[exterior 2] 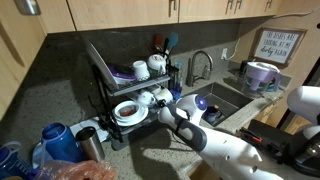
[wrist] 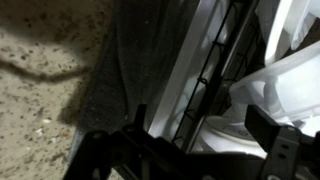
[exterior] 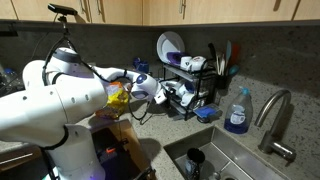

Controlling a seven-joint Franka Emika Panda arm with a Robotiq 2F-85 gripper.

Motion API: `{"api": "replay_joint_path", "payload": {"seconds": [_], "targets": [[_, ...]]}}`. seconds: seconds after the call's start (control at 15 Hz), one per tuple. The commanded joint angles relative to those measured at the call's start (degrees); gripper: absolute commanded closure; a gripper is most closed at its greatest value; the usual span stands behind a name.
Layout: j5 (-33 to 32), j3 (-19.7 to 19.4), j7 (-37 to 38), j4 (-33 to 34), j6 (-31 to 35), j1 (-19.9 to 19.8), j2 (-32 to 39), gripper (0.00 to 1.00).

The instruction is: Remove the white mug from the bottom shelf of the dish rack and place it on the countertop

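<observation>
The black two-tier dish rack [exterior: 192,80] stands on the counter by the sink; it also shows in an exterior view [exterior 2: 105,85]. White mugs [exterior 2: 158,96] and a white bowl [exterior 2: 128,110] sit on its bottom shelf. My gripper [exterior: 166,93] reaches into the bottom shelf from the front and shows in an exterior view [exterior 2: 171,108]. In the wrist view the gripper [wrist: 203,122] is open, its dark fingers on either side of the white mug [wrist: 232,128]. I cannot tell whether the fingers touch it. More white crockery [wrist: 288,78] lies just behind.
The top shelf holds a plate [exterior: 170,45] and white cups [exterior 2: 141,70]. A blue soap bottle [exterior: 237,112], a faucet [exterior: 274,112] and the sink [exterior: 222,158] lie beside the rack. Blue bottles and a metal can [exterior 2: 90,143] crowd the counter on the other side.
</observation>
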Motion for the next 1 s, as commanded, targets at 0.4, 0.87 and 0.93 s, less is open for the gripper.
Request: {"api": "replay_joint_path", "payload": {"seconds": [0.4,0.87,0.93], "targets": [[-3.5,0.3,0.3,-8.7,2.9,4.5,5.7,0.0],[-1.5,0.3,-0.2,-10.4,4.8,4.2,5.2,0.0],[-1.2,0.4,-0.3,-10.3,4.8,4.1,5.0,0.0]]}}
